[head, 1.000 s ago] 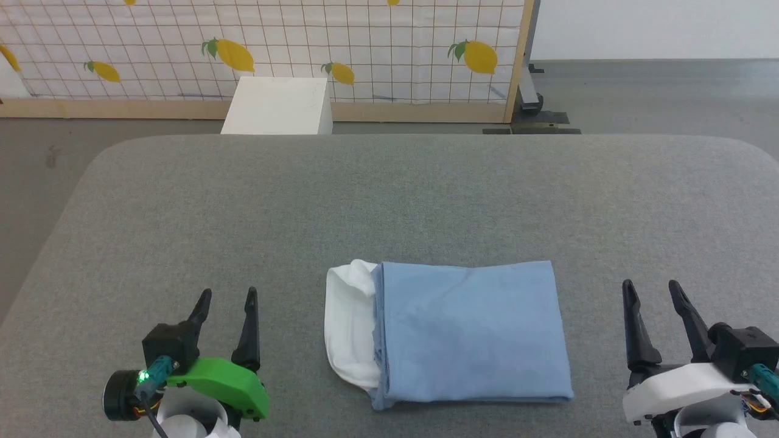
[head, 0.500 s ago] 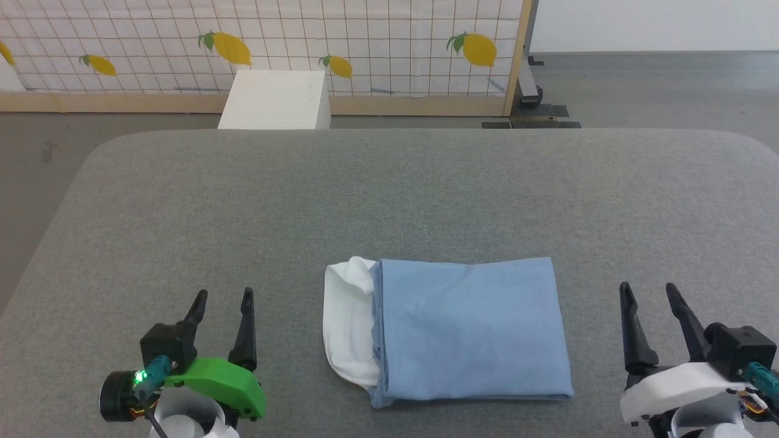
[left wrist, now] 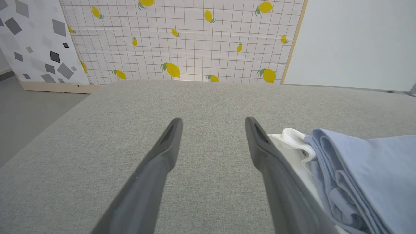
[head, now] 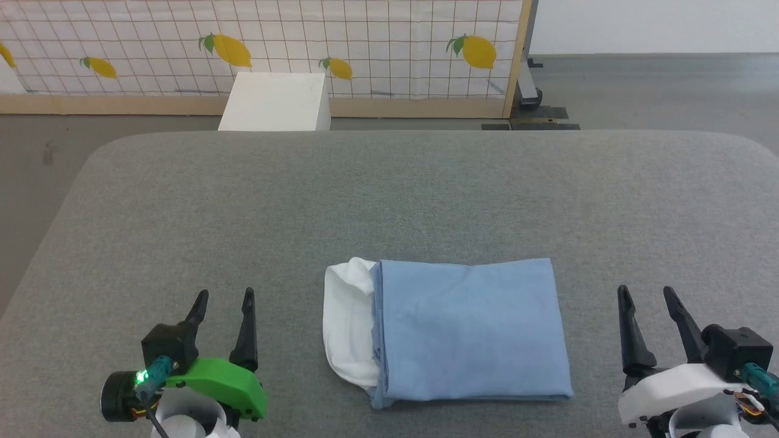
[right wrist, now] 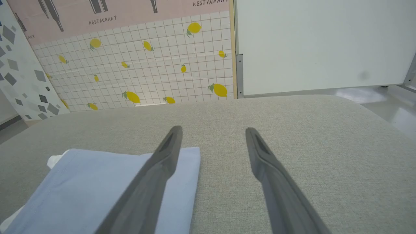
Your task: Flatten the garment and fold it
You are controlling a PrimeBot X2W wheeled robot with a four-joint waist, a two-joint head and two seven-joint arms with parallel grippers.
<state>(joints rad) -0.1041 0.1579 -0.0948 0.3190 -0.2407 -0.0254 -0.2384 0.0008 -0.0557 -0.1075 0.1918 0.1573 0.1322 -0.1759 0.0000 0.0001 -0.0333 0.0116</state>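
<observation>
Garment (head: 471, 331) lies folded — left gripper (head: 223, 301) and right gripper (head: 645, 297) both spread wide, empty.

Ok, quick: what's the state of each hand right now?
Left hand: open, empty.
Right hand: open, empty; the folded light-blue soft T-shirt lies between them, untouched.

The left arm (head: 213, 382) and right arm (head: 675, 382) sit low at either side, jaws spread wide, empty.

Soft matt blue-and-white cloth shirt (head: 468, 331) between left gripper (head: 226, 292) and right gripper (head: 644, 289), coarse grey woven fabric covering the table (head: 389, 201) beneath both, matt dark fingers (head: 246, 331), smooth green plastic cover (head: 225, 383) behind the left pair
</observation>
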